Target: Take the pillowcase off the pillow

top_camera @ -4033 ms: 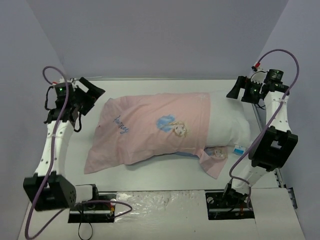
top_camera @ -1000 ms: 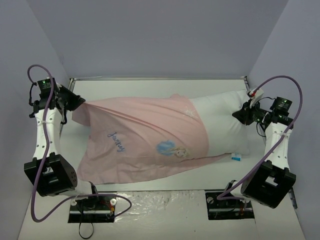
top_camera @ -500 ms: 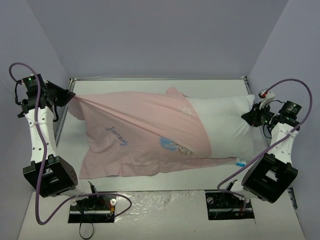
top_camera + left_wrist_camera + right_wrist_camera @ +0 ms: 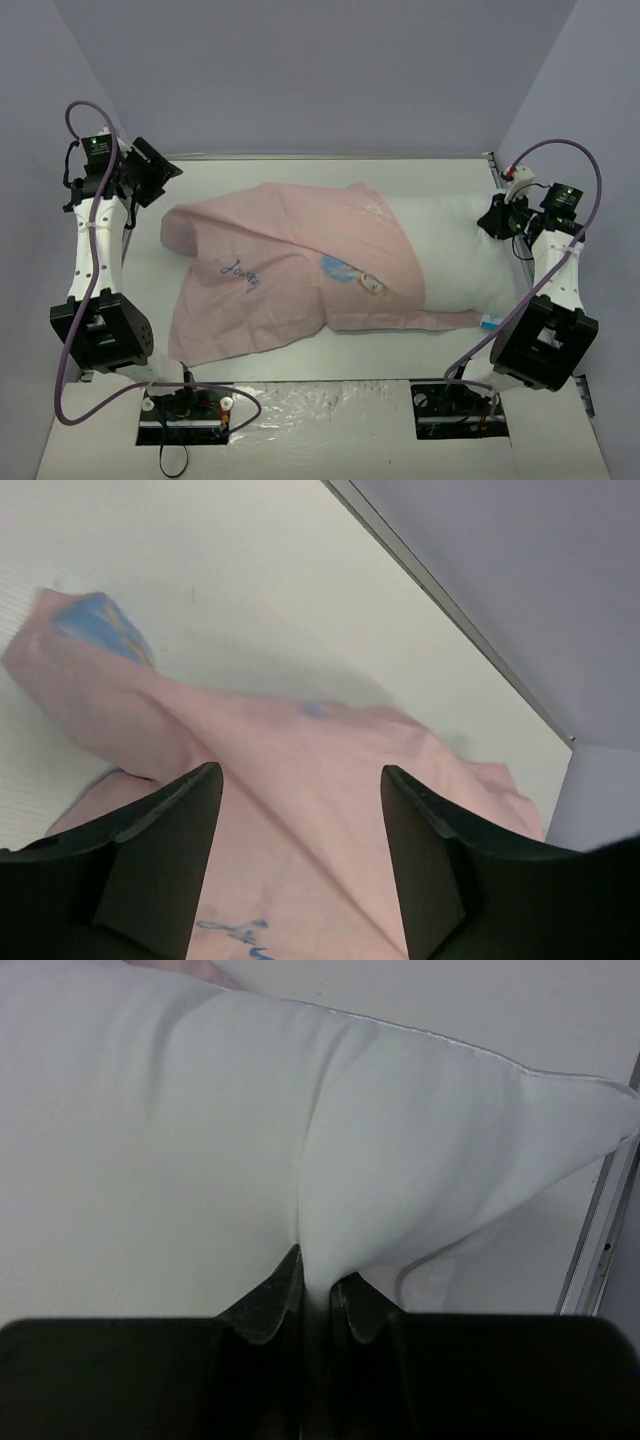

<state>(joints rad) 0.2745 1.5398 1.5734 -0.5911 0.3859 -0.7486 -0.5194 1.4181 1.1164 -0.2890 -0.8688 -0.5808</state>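
The pink pillowcase point(image 4: 290, 270) lies slack on the table, covering the left half of the white pillow point(image 4: 450, 260). A princess print point(image 4: 352, 275) faces up near its open edge. The pillow's right half is bare, with a small blue tag point(image 4: 487, 322) at its near right corner. My left gripper point(image 4: 160, 175) hovers open just off the pillowcase's far left corner. In the left wrist view the pillowcase point(image 4: 300, 780) lies below the spread left gripper point(image 4: 300, 772), untouched. My right gripper point(image 4: 492, 218) is shut on a pinched fold of the pillow point(image 4: 200, 1110); the right gripper point(image 4: 315, 1270) shows the fold between its jaws.
A metal rail point(image 4: 600, 1230) runs along the table's right edge close to the right gripper. The table's far edge point(image 4: 450, 610) meets a grey wall behind the pillowcase. A crinkled plastic sheet point(image 4: 320, 400) lies between the two arm bases at the near edge.
My left gripper has opened and let go of the pillowcase corner, and the stretched cloth has dropped slack onto the table. My right gripper, still pinching the pillow, has shifted slightly left.
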